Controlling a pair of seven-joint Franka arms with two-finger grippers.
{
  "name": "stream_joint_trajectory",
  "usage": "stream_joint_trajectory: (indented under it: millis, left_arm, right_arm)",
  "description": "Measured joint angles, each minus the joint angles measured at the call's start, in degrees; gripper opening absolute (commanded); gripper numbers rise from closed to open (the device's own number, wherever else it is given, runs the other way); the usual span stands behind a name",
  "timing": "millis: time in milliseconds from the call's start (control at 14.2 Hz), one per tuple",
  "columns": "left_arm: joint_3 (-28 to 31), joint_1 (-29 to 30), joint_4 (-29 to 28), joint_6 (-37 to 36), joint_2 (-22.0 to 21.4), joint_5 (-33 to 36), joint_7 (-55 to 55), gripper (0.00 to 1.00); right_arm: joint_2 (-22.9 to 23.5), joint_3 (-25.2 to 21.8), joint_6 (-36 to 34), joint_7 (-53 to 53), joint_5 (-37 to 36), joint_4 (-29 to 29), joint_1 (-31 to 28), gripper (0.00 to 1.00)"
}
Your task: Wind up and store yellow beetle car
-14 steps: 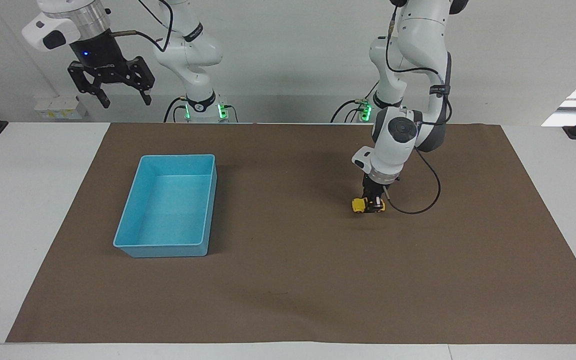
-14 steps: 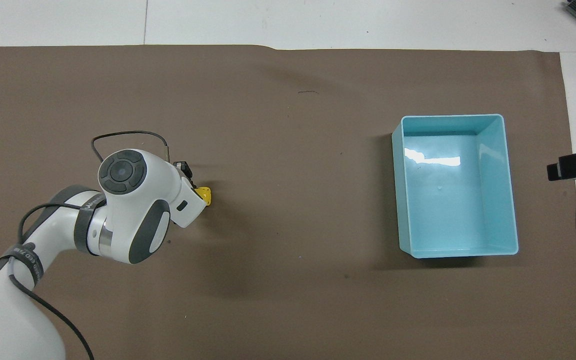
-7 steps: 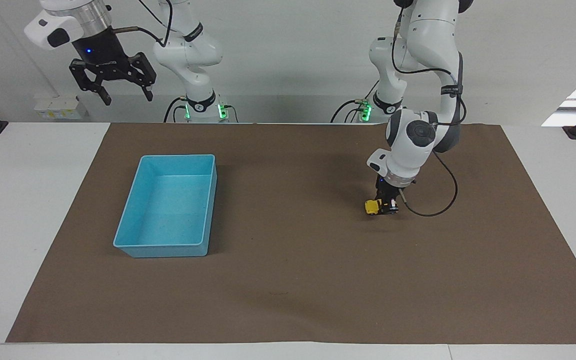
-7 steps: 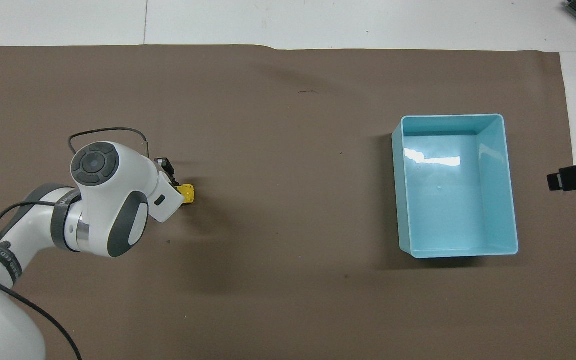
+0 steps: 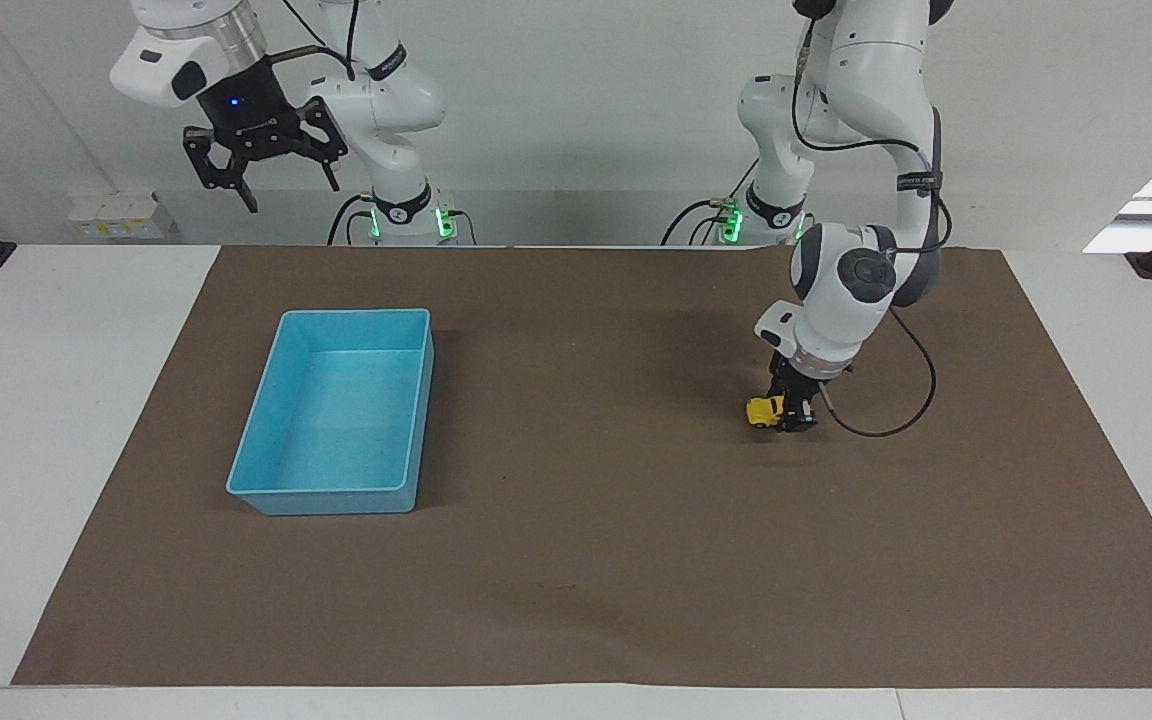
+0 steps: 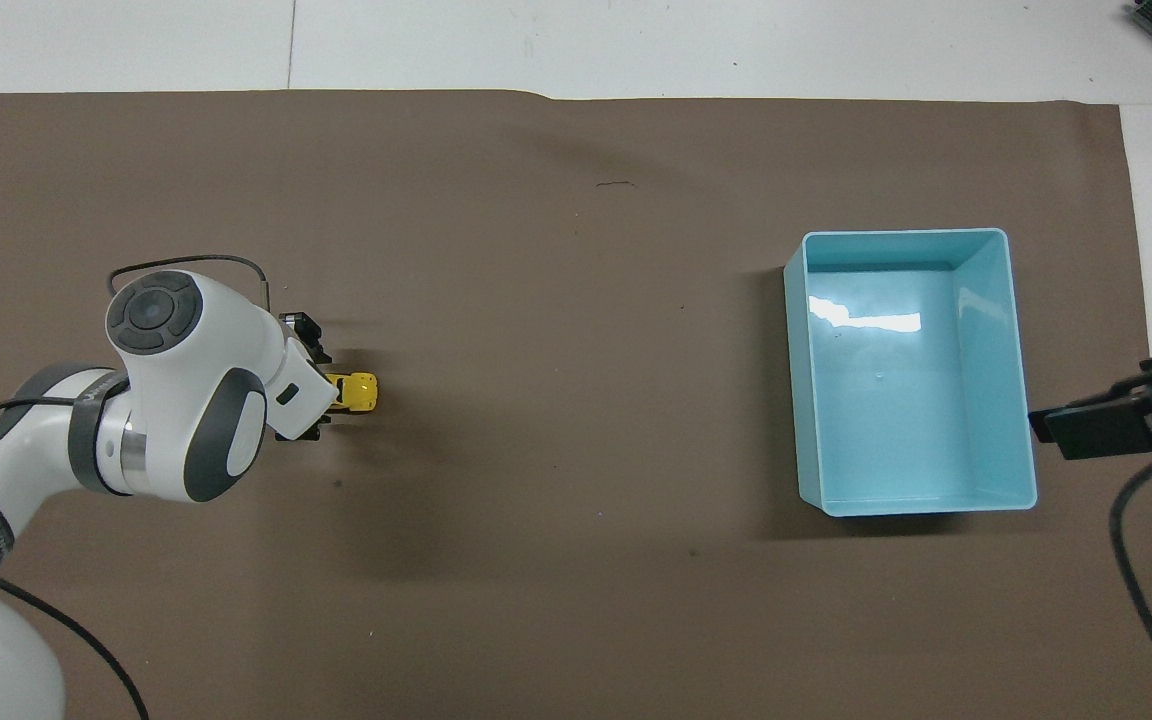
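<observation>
The yellow beetle car (image 5: pixel 763 410) (image 6: pixel 355 391) sits on the brown mat toward the left arm's end of the table. My left gripper (image 5: pixel 796 412) (image 6: pixel 318 395) is down at mat level right against the end of the car that points away from the tray. The wrist hides where they meet, so I cannot tell whether the car is gripped. The blue tray (image 5: pixel 416 420) (image 6: pixel 1021 400) lies empty toward the right arm's end. My right gripper (image 5: pixel 276 188) hangs open and empty, high over the right arm's end of the table; its dark tip (image 6: pixel 1086 433) shows beside the tray.
A brown mat (image 5: pixel 586 560) covers most of the white table. A black cable (image 5: pixel 896 420) loops from the left wrist just above the mat. A small white box (image 5: pixel 121 215) lies at the table's edge near the right arm.
The left gripper slid along the mat toward the left arm's end, taking the car with it; more of the car now shows. The right gripper swung inward and turned.
</observation>
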Motion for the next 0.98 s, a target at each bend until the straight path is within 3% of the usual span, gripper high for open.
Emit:
stream_joint_trajectory:
  millis: [351,702,982]
  left_arm:
    - [0.40,2.09,3.39,-3.15,-4.96,-0.01,-5.26,1.00]
    - [0.58,3.47,7.26,-4.69,-6.88,0.01,-26.64,1.00]
    - [0.67,6.84,13.41,-11.83,-6.99,0.03,-40.27,1.00]
  right_arm:
    - [-0.06,-0.04,1.48,-14.67,-0.01,-1.42,1.07,1.00]
    - [-0.76,-0.02,4.69,-29.21,-0.02,-5.07,1.32,1.00]
    - [-1.19,0.10,6.28,-37.30,-0.02,-7.95,3.03,1.00]
